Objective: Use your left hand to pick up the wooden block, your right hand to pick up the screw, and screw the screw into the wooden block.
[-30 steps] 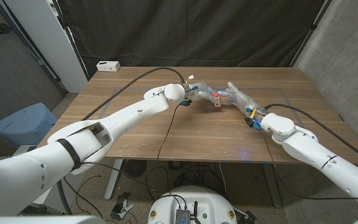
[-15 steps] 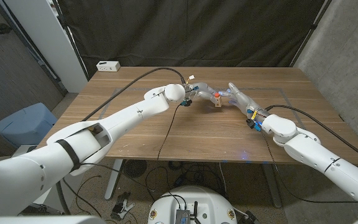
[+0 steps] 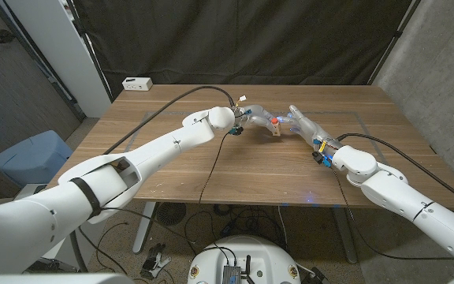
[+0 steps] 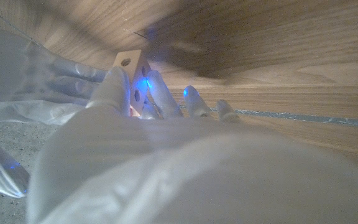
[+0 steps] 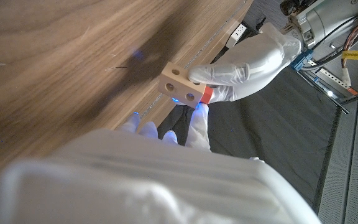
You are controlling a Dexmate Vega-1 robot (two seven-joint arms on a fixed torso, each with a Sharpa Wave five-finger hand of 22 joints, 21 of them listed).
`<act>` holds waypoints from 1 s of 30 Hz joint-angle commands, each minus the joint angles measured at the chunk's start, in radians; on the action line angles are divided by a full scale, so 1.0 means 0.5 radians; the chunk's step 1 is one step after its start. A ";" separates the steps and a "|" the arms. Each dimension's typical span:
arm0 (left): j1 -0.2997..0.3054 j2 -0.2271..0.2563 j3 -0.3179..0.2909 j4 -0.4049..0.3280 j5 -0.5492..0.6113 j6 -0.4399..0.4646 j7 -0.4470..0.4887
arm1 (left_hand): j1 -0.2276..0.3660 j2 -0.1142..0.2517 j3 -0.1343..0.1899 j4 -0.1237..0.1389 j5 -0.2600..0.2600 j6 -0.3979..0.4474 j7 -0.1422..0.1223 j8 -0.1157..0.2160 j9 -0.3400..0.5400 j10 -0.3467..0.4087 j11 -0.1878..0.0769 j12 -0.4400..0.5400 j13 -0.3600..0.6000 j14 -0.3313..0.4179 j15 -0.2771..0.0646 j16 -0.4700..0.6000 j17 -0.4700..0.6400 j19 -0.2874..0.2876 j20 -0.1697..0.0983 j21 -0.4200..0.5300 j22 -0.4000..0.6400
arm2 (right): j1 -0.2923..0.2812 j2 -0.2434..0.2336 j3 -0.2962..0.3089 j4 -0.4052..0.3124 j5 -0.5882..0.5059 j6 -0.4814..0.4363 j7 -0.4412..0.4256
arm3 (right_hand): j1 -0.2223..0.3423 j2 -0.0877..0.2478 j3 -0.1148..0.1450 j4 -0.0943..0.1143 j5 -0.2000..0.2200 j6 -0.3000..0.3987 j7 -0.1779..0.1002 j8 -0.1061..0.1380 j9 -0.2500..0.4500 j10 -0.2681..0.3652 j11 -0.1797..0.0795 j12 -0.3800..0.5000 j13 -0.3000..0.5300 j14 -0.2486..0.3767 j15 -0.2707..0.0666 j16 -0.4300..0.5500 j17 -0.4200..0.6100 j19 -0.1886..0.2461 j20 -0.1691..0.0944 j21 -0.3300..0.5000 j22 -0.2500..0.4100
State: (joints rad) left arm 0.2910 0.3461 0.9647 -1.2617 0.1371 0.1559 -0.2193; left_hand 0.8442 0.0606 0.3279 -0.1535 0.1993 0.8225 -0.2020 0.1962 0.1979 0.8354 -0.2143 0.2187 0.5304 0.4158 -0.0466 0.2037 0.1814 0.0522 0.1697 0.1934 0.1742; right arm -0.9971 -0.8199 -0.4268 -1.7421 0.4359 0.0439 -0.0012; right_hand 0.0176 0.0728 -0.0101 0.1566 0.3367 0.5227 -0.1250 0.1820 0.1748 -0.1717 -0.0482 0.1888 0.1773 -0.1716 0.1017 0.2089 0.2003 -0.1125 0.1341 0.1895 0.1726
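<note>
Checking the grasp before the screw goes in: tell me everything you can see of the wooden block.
The wooden block is a small, pale, plain-wood cuboid with round holes drilled in at least two faces. It is off the table, above its far middle, between the two hands. The left hand grips it, pinched between thumb and fingertip. The right hand's fingertips meet it at the red-headed screw, which sits at its top.

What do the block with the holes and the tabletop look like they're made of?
The block looks like pale, unfinished wood: matte, light tan faces with drilled round holes. The tabletop looks like darker brown wood or a wood-look laminate, with long grain streaks and a smooth, low sheen; which of the two cannot be told.
</note>
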 commanded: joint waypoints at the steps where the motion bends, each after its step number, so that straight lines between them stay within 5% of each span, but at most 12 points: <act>1: -0.009 -0.011 0.000 0.040 -0.008 -0.029 -0.007 | 0.005 0.014 0.004 0.006 0.013 0.066 0.035 0.013 0.003 0.017 -0.002 -0.005 0.009 0.016 -0.104 0.007 0.007 0.006 0.002 0.007 0.007 | -0.013 -0.007 0.010 -0.036 -0.005 -0.023 -0.023 | 0.012 0.057 -0.010 0.002 0.008 0.003 -0.001 0.011 0.008 -0.078 0.006 0.002 0.006 -0.296 0.000 -0.004 0.003 0.002 0.005 0.005 0.000; 30: -0.025 -0.007 0.004 0.048 0.000 -0.034 -0.022 | 0.006 0.012 0.003 0.004 0.012 0.067 0.029 0.013 0.003 0.020 -0.003 -0.005 0.007 0.014 -0.104 0.006 0.006 0.007 -0.001 0.007 0.007 | -0.048 -0.011 0.049 -0.056 -0.004 -0.014 -0.078 | 0.015 0.060 -0.014 0.001 0.011 0.005 0.000 0.011 0.008 -0.073 0.007 0.004 0.006 -0.290 0.002 -0.002 0.003 0.004 0.005 0.006 0.000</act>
State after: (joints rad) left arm 0.2813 0.3381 0.9646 -1.2307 0.1331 0.1357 -0.2232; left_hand 0.8458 0.0588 0.3262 -0.1552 0.1999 0.8226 -0.2020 0.1962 0.1980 0.8355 -0.2143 0.2187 0.5304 0.4158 -0.0466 0.2037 0.1816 0.0522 0.1697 0.1934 0.1742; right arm -1.0064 -0.8236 -0.4217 -1.7657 0.4324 0.0313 -0.0211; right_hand 0.0176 0.0728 -0.0100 0.1567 0.3367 0.5232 -0.1251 0.1844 0.1769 -0.1717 -0.0482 0.1887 0.1773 -0.1717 0.1017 0.2089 0.2003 -0.1125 0.1340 0.1895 0.1726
